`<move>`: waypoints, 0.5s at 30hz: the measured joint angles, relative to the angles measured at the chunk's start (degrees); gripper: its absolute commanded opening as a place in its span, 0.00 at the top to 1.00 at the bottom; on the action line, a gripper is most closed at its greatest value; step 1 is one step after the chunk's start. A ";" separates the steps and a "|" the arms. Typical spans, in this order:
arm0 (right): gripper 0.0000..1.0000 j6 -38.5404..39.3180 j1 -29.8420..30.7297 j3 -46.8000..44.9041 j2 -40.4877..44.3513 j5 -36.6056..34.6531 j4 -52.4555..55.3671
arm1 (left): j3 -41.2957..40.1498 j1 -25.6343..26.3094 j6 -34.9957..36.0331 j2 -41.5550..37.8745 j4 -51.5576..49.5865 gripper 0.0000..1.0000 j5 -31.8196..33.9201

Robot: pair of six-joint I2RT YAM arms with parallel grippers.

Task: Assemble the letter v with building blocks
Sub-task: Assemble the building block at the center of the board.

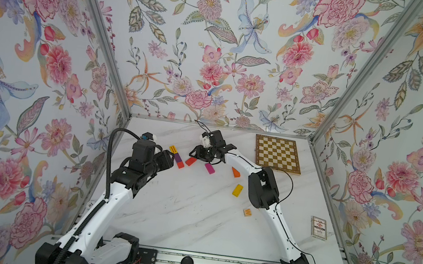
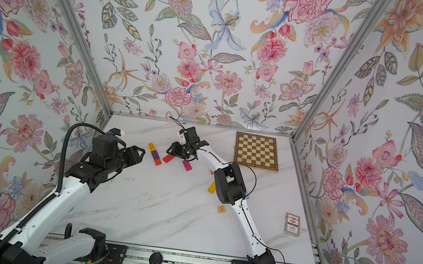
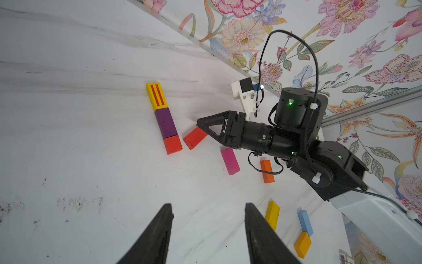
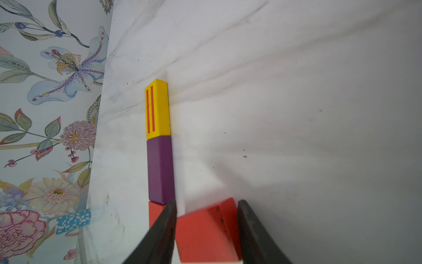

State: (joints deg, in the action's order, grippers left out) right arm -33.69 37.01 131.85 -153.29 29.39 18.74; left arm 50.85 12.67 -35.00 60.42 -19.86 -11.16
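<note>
Row of three on the white marble counter (image 1: 179,217): yellow rectangular wooden block with two red stripes (image 4: 157,109), purple rectangular wooden block (image 4: 161,170), red wooden end block (image 3: 172,144), all end to end and touching. Down at that red end sits the right gripper (image 4: 207,204), jaws pressed to both sides of a second red rectangular wooden block (image 4: 205,233), which is angled off the row, just beside it. Nearby the left gripper (image 3: 208,205) hovers, jaws partly apart, nothing between them. And a magenta rectangular wooden block (image 3: 230,161) lies loose close by.
</note>
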 measured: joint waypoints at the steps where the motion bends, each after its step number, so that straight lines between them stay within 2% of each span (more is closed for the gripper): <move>1: 0.54 0.00 0.00 -0.35 0.13 0.00 -0.35 | 0.00 0.00 0.00 0.00 0.00 0.46 0.00; 15: 0.53 0.50 0.33 -3.30 2.29 -1.81 0.07 | -0.94 0.00 -0.02 0.00 -0.63 0.46 0.00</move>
State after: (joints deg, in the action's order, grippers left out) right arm -33.19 37.34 128.55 -151.00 27.57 18.81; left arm 49.91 12.67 -35.03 60.42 -20.49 -11.16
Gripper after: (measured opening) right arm 0.483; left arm 0.542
